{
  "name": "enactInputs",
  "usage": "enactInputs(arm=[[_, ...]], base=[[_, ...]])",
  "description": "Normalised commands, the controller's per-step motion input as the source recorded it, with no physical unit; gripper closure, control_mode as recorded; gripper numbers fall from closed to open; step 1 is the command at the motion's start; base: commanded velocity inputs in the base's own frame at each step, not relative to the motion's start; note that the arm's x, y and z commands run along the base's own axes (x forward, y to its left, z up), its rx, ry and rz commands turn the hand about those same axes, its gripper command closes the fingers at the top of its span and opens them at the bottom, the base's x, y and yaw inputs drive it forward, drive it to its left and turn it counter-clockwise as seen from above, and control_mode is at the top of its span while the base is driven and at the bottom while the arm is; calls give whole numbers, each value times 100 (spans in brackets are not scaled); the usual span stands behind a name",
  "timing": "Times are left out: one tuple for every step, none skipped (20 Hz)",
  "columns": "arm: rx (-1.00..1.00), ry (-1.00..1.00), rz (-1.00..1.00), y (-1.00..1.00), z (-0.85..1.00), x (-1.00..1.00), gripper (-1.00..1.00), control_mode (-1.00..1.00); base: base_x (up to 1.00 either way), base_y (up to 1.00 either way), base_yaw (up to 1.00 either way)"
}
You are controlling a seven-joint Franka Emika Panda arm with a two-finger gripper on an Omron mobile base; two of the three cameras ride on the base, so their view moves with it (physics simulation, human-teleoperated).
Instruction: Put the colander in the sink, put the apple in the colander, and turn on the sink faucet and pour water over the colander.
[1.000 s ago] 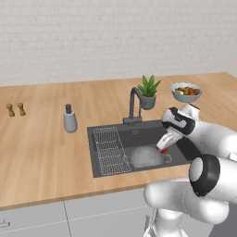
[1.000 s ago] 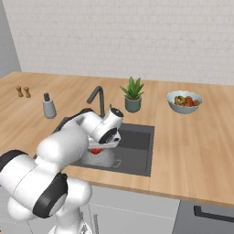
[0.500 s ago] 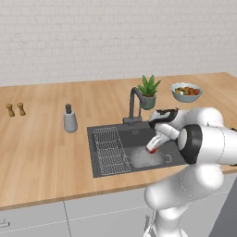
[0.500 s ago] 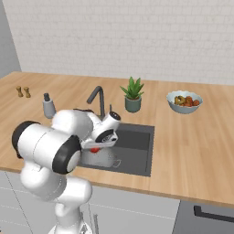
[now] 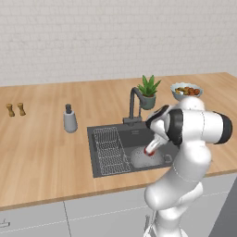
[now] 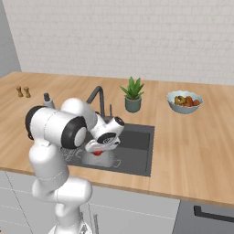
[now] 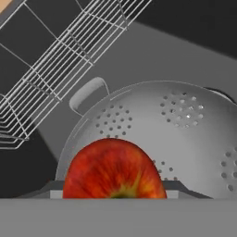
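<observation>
Hand view looks down past the apple (image 7: pixel 113 169), a glossy red fruit sitting between the fingers at the bottom of the frame, with the colander (image 7: pixel 185 139) directly beneath it. The colander rests on the floor of the sink (image 7: pixel 185 51), one loop handle turned toward the wire rack (image 7: pixel 60 60) that lies on the basin's left side.

From the left base view, the gripper (image 5: pixel 150 150) hangs low over the right half of the sink (image 5: pixel 109 132), a spot of red at its tips, just above the colander (image 5: pixel 141 158). The jaws stand partly apart and appear clamped on the apple, which fills the gap between them. The sink faucet (image 5: pixel 134 104) rises at the far rim, close behind the arm; the soap bottle (image 5: pixel 70 119) stands on the counter to the left.

The apple is likely firm and smooth-skinned, light for this gripper, but round and waxy enough to slip, so a hold across its widest part seems safest. It could bruise or bounce out if dropped from height; a low release into the bowl's middle looks wise. The colander is stiff metal and probably light enough to skid if knocked.
</observation>
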Motion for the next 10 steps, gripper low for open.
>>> enactInputs(arm=[[0,-3,3,0,-31,0,100,-100],[0,-6,3,0,-24,0,100,-100],[0,-5,3,0,-24,0,100,-100],[0,-7,3,0,-21,0,100,-100],[0,-8,3,0,-14,0,100,-100],[0,-10,3,0,-8,0,100,-100],[0,-10,3,0,-8,0,100,-100],[0,-12,3,0,-4,-6,100,-100],[0,-14,3,0,-4,-13,100,-100],[0,-17,3,11,-8,-19,100,-100]], base=[[0,0,0],[0,0,0],[0,0,0],[0,0,0],[0,0,0],[0,0,0],[0,0,0],[0,0,0],[0,0,0],[0,0,0]])
